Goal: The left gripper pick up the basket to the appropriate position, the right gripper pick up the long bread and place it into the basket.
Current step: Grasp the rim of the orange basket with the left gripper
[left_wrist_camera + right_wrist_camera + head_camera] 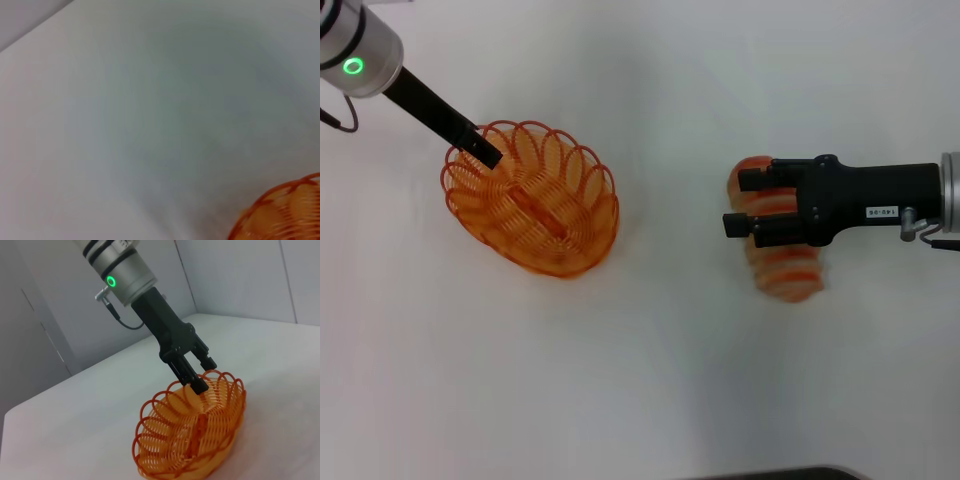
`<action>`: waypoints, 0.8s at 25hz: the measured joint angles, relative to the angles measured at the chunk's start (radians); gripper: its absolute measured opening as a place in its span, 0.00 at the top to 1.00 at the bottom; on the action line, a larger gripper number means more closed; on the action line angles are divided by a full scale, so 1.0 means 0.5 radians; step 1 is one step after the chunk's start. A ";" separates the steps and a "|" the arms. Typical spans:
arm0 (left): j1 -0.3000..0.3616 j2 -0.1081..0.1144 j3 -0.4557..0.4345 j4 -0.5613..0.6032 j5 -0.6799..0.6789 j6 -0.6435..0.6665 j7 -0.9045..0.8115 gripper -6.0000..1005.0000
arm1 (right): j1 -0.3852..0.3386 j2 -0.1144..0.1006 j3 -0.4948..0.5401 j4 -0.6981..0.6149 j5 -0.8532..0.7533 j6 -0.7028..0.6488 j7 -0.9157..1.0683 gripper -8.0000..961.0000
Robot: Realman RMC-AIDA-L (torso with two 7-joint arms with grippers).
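The orange wire basket (535, 200) sits on the white table at the left. It also shows in the right wrist view (192, 440), and its rim shows in the left wrist view (285, 215). My left gripper (488, 155) reaches down from the upper left, and its fingers are open at the basket's upper-left rim, as the right wrist view (202, 375) also shows. The long bread (788, 275) lies on the table at the right. My right gripper (735, 203) hovers over the bread's upper half, open and holding nothing, and covers part of the loaf.
The white table (660, 380) spreads between the basket and the bread. A dark edge (780, 474) shows at the bottom of the head view. Grey walls (45, 315) stand behind the table.
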State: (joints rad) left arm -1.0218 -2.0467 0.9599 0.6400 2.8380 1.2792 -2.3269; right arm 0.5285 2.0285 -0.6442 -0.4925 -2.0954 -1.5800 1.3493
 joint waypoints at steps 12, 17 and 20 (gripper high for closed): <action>0.000 0.005 -0.022 -0.074 0.025 -0.087 -0.027 0.31 | -0.005 -0.004 0.009 -0.010 0.000 0.003 0.001 0.14; 0.000 0.011 -0.051 -0.075 0.024 -0.094 -0.027 0.47 | -0.015 -0.014 0.020 -0.015 0.000 0.005 0.000 0.14; -0.001 0.011 -0.052 -0.074 0.026 -0.091 -0.028 0.61 | -0.028 -0.018 0.035 -0.017 0.000 0.005 0.000 0.14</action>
State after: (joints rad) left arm -1.0221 -2.0414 0.9341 0.6028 2.8512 1.2337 -2.3407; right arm 0.5143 2.0196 -0.6268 -0.5012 -2.0954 -1.5777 1.3491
